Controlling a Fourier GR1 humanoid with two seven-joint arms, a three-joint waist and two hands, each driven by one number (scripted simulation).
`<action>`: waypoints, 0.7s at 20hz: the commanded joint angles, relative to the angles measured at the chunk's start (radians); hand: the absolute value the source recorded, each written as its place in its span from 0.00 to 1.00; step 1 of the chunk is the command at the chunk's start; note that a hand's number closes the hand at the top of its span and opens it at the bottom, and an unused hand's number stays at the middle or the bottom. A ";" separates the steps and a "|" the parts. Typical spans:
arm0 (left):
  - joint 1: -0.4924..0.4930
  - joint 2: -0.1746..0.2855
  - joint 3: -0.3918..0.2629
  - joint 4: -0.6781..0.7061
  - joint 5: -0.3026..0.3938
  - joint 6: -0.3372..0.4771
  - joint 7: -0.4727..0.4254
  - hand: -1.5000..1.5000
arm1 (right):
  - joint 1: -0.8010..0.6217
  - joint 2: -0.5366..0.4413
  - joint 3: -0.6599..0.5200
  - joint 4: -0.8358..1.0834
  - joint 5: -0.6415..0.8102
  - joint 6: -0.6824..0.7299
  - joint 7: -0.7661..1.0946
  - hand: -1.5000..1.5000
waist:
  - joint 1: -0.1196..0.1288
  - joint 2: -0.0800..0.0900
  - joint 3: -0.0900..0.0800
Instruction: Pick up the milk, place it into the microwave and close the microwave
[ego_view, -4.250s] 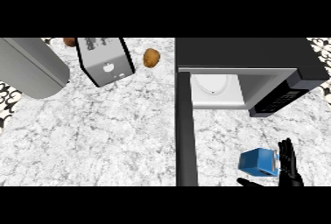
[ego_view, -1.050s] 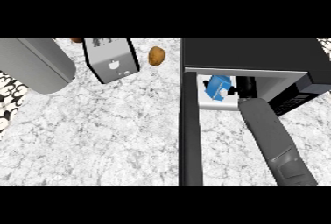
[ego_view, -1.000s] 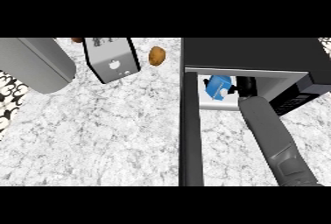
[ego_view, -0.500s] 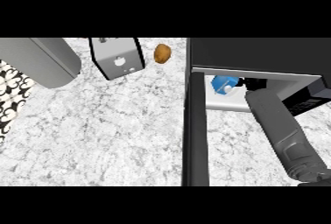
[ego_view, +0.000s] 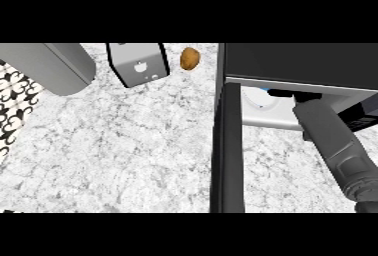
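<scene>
One microwave (ego_view: 295, 60) at the right, door (ego_view: 226, 150) swung open toward the near edge. Holds a white plate (ego_view: 255, 104) on its floor and, at the plate's far rim, a sliver of blue: the milk (ego_view: 263, 90), mostly hidden under the oven's top. Right forearm (ego_view: 332, 140) stretched into the cavity, only a black scrap of the right hand (ego_view: 286, 93) showing just beside the milk. Cannot tell how the fingers stand or whether they touch the carton. Well apart, on the marble counter (ego_view: 133, 150): a toaster (ego_view: 136, 62) and a potato (ego_view: 190, 58).
</scene>
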 joint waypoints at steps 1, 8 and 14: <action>-0.007 0.001 -0.003 -0.003 -0.017 0.000 -0.002 0.00 | 0.027 -0.078 -0.001 0.108 0.032 -0.178 0.149 0.00 | 0.005 0.011 -0.003; -0.048 0.021 -0.007 0.053 -0.075 -0.016 -0.020 0.00 | -0.018 -0.029 0.016 0.041 0.040 -0.049 0.017 0.00 | 0.008 0.009 0.003; -0.069 0.033 -0.057 0.068 -0.091 -0.058 -0.015 0.00 | -0.059 0.019 -0.003 0.038 0.020 0.024 -0.018 0.00 | 0.016 0.007 0.002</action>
